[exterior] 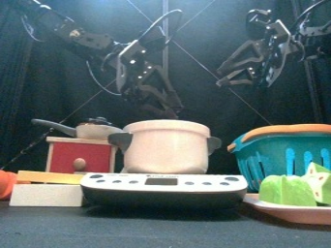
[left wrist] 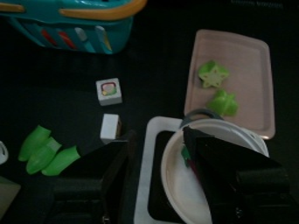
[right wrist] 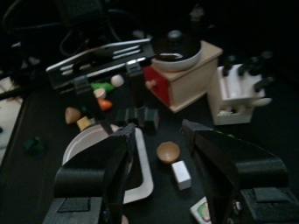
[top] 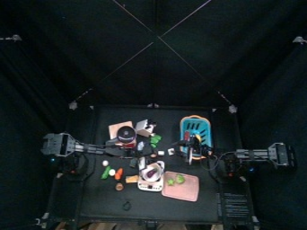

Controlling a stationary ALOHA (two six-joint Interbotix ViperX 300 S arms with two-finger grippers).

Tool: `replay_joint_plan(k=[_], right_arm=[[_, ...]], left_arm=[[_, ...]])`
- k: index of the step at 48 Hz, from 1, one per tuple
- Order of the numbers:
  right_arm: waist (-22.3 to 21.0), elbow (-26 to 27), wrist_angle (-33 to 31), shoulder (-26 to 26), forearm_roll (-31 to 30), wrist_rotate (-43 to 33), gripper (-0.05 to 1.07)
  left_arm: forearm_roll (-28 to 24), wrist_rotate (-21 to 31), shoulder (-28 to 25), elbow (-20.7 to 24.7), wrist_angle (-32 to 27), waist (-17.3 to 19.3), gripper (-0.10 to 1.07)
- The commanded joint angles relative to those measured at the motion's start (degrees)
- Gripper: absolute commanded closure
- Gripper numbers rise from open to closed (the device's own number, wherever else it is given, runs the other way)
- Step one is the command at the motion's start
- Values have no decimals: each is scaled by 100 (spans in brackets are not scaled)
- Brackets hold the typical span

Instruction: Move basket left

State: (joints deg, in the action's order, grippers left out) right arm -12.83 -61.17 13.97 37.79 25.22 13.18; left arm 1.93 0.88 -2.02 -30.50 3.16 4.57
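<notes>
basket [top: 196,130]: sitting on the surface [top: 106,115], far right side
left gripper [left wrist: 158,171]: jaws standing apart, hanging over the white pot [exterior: 168,145]
right gripper [right wrist: 158,162]: jaws standing apart, holding nothing

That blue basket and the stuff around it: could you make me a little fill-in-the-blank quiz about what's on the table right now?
1. The basket has a rim coloured ____.
2. In the front view, the white pot sits on a flat ____.
3. The pink tray holds pieces coloured ____.
4. The right gripper has its jaws ____.

Missing words: orange; scale; green; open
</notes>
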Motion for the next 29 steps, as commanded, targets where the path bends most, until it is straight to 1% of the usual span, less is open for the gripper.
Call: replay_joint_plan(k=[1, 5, 9, 11, 14, 20, 25, 29], right_arm=[[-545, 0, -246, 220, 35, -9, 23], [-1011, -9, -457, 255, 211, -35, 27], [-1424, 44, -677, 176, 633, -70, 29], [-1617, 88, -844, 105, 800, -97, 30], [-1872, 211, -1266, -44, 1002, -114, 30], [-2153, 598, -2004, -369, 1046, -149, 29], [-2268, 923, -2391, -642, 1020, -149, 29], [-2487, 1125, -2839, -765, 958, -149, 29]], left_arm=[[88, 0, -132, 378, 62, 114, 14], [158, 9, -264, 527, 79, 176, 16], [281, 9, -387, 615, 88, 237, 19], [334, 0, -413, 624, 88, 246, 20], [396, -9, -431, 606, 88, 237, 21], [439, 0, -334, 475, 88, 229, 21], [483, 9, -167, 325, 88, 193, 21], [536, 9, -18, 123, 88, 18, 21]])
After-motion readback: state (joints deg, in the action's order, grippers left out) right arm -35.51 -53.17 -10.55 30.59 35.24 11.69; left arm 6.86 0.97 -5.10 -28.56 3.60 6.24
